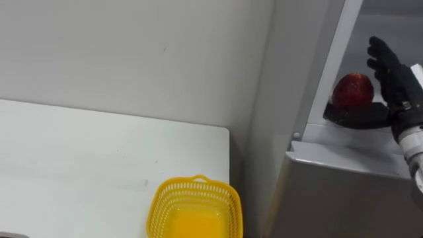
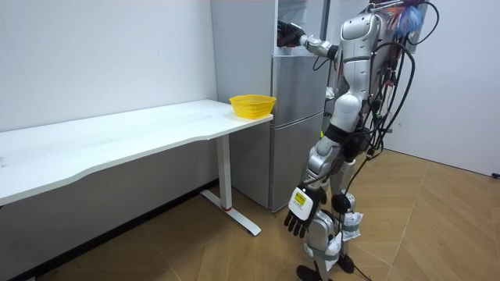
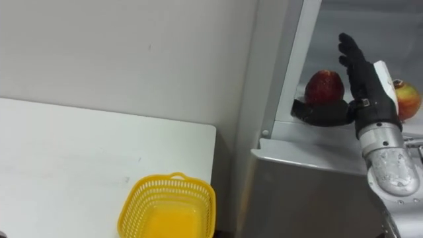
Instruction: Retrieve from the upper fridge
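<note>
The red apple (image 3: 324,86) is sitting at the front edge of the upper shelf of the open fridge (image 3: 310,192), just inside the doorway. The right hand (image 3: 367,79) is reaching into that compartment and standing right against the apple's side, its fingers pointing straight up and not clenched, while its thumb is lying along the shelf under the front of the fruit; it is not clasping the apple. A second apple (image 3: 408,99), red and yellow, is resting on the same shelf on the far side of the hand. The robot is standing upright before the fridge, with the left hand (image 2: 299,212) hanging loose and released at its side. A yellow basket (image 1: 173,187) is sitting on the white counter (image 1: 79,158), near the end beside the fridge.
</note>
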Robot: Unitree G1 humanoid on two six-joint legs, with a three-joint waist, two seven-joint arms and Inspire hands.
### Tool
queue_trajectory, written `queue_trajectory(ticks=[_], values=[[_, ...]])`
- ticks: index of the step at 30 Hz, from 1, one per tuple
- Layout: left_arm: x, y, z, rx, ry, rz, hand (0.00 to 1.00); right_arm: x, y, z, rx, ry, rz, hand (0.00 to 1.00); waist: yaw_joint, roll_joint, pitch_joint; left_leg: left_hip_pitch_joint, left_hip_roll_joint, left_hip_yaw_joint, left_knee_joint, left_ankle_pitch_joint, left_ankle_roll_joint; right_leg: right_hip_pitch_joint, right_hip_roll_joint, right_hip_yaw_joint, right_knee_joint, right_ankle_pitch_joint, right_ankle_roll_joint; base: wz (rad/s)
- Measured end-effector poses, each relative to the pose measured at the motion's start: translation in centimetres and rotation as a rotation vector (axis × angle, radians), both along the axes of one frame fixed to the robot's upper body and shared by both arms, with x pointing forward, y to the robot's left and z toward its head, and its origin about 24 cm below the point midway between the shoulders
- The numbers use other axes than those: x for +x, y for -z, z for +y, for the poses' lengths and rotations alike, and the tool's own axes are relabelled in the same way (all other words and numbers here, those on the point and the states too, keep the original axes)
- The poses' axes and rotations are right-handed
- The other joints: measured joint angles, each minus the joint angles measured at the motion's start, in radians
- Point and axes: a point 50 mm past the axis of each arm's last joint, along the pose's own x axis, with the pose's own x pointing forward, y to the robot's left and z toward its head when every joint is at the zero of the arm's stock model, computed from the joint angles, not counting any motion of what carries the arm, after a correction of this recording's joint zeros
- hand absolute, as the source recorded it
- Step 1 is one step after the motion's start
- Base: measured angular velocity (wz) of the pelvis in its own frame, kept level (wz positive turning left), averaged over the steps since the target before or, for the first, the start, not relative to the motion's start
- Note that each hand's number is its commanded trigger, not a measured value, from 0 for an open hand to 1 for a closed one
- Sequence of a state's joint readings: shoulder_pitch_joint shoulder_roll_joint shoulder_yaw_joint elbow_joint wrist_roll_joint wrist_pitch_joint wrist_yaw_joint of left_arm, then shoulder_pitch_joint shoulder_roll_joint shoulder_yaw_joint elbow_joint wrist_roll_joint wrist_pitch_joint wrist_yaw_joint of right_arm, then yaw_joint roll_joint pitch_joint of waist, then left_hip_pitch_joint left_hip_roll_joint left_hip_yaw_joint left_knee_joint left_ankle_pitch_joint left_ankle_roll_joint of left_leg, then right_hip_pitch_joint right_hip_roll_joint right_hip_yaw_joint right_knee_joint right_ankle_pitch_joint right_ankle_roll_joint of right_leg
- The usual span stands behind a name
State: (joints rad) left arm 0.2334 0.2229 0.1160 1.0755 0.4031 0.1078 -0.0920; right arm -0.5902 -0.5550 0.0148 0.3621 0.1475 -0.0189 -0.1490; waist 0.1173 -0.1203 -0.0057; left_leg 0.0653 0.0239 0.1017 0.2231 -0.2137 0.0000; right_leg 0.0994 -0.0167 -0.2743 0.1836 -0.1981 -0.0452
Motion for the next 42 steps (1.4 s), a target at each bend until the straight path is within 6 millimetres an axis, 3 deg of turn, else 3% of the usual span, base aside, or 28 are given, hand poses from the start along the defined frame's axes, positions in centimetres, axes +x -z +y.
queue_trajectory(ticks=[6, 13, 19, 20, 21, 22, 23, 42], values=[[-0.3, 0.0, 0.2, 0.005, -0.023, 0.018, 0.00, 0.1, 0.3, -0.2, 0.004, -0.015, 0.039, 0.00, -0.004, -0.001, -0.0015, -0.006, 0.000, -0.007, 0.007, -0.001, 0.001, 0.005, 0.001, -0.002, -0.010, 0.001, 0.001, 0.00], [0.0, 0.0, 0.2, 0.005, -0.029, 0.011, 0.00, 0.2, 0.5, -0.2, 0.014, -0.079, 0.072, 0.00, -0.004, 0.026, 0.0051, -0.002, 0.000, -0.006, 0.009, -0.001, 0.001, 0.012, 0.000, -0.004, -0.001, 0.002, 0.000, 0.00], [0.1, 0.0, 0.2, 0.007, -0.030, 0.013, 0.00, 0.5, 1.2, -1.0, 0.088, -0.122, 0.118, 0.00, 0.000, 0.021, 0.0025, -0.002, 0.000, 0.000, 0.002, -0.001, 0.001, 0.003, -0.001, -0.004, 0.002, 0.000, -0.001, 0.00], [0.0, 0.0, 0.3, 0.008, -0.032, 0.017, 0.00, 0.6, 1.2, -1.2, 0.093, -0.124, 0.125, 0.42, -0.001, 0.019, 0.0022, -0.002, 0.000, 0.000, 0.002, -0.001, 0.001, 0.004, -0.001, -0.003, 0.002, 0.000, -0.001, 0.00], [0.0, 0.0, 0.3, 0.009, -0.033, 0.019, 0.00, 0.7, 1.3, -1.2, 0.097, -0.125, 0.131, 0.56, -0.001, 0.018, 0.0021, -0.002, 0.000, 0.001, 0.002, -0.001, 0.001, 0.003, -0.001, -0.003, 0.002, 0.000, -0.001, 0.00], [0.0, 0.0, 0.3, 0.010, -0.034, 0.023, 0.00, 0.8, 1.3, -1.3, 0.100, -0.131, 0.140, 0.95, -0.001, 0.016, 0.0014, -0.002, 0.000, 0.001, 0.002, -0.001, 0.001, 0.003, -0.001, -0.003, 0.002, 0.000, -0.001, 0.00], [0.0, 0.0, 0.3, 0.010, -0.036, 0.026, 0.00, 0.8, 1.4, -1.4, 0.103, -0.133, 0.147, 1.00, -0.001, 0.014, 0.0000, -0.001, 0.000, 0.001, 0.002, -0.001, 0.001, 0.003, -0.002, -0.003, 0.002, 0.000, -0.001, 0.00], [0.2, 0.0, 0.1, 0.006, -0.024, 0.039, 0.00, 1.3, 1.3, -2.1, 0.157, -0.139, 0.163, 1.00, 0.006, 0.012, -0.0010, 0.001, 0.000, 0.002, 0.010, -0.001, 0.001, 0.005, -0.001, -0.004, 0.002, 0.001, -0.001, 0.00]])
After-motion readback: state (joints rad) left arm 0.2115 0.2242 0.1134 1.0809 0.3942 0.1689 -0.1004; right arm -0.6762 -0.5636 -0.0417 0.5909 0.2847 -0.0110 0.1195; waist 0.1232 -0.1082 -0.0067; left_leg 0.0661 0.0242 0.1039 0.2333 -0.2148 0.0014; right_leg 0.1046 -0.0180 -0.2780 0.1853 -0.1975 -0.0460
